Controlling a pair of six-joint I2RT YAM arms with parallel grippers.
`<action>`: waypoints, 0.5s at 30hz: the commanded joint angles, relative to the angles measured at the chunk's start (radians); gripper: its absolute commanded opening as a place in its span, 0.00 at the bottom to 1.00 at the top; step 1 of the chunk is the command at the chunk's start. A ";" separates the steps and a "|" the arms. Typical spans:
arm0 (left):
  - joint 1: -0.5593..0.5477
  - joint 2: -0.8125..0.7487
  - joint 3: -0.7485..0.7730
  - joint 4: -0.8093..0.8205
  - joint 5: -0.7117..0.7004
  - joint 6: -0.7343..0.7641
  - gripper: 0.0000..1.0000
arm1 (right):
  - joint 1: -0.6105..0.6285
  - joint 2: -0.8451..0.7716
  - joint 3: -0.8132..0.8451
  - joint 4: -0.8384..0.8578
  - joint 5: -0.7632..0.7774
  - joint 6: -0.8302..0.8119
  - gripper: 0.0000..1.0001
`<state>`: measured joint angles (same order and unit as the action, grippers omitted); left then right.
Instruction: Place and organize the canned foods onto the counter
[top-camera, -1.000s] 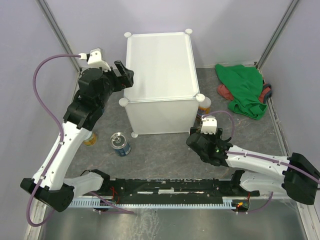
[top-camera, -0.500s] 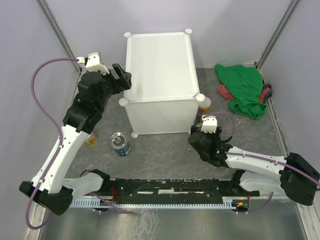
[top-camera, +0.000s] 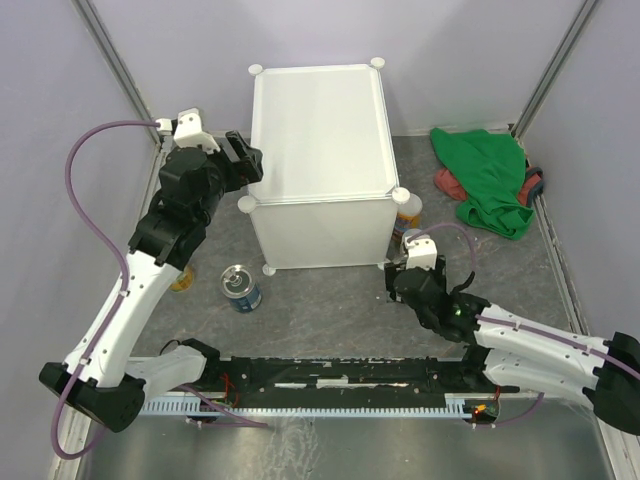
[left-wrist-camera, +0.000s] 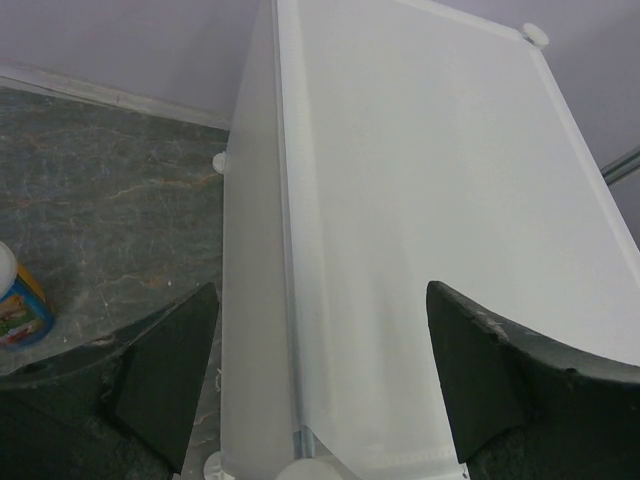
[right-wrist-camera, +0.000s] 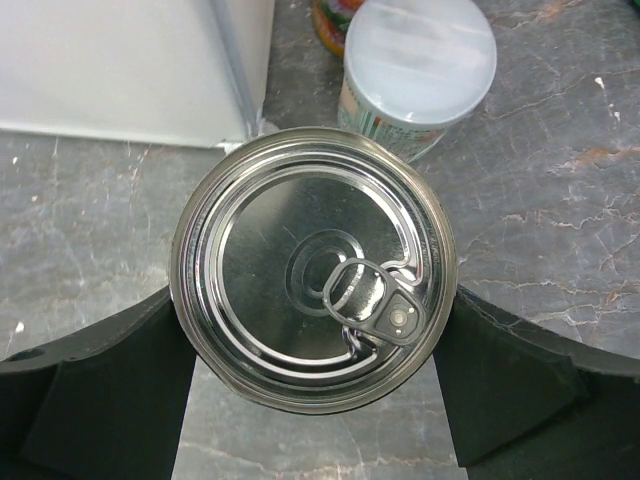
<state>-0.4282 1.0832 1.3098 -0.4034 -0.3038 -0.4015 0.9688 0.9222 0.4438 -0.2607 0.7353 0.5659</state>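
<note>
R gripper clamps pull-tab can upright, axis vertical; L gripper wide, over counter edge

The counter is plain white. The pull-tab can shows a silver top with concentric rings; the white-lidded can at its one o'clock has a pale green label. The floor is marbled grey.

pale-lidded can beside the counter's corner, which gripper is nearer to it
Right. The right gripper, gripping a pull-tab can, is just short of the pale-lidded can; the left gripper is over the counter's opposite edge.
</note>
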 joint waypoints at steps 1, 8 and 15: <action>-0.006 -0.023 -0.008 0.071 -0.021 0.048 0.90 | 0.009 -0.064 0.103 -0.035 -0.079 -0.081 0.01; -0.006 -0.034 -0.026 0.087 -0.030 0.046 0.90 | 0.032 -0.130 0.154 -0.130 -0.155 -0.121 0.01; -0.005 -0.042 -0.046 0.100 -0.039 0.040 0.90 | 0.040 -0.165 0.190 -0.166 -0.263 -0.159 0.01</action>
<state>-0.4282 1.0637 1.2690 -0.3618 -0.3168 -0.4015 1.0016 0.7982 0.5285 -0.5003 0.5098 0.4473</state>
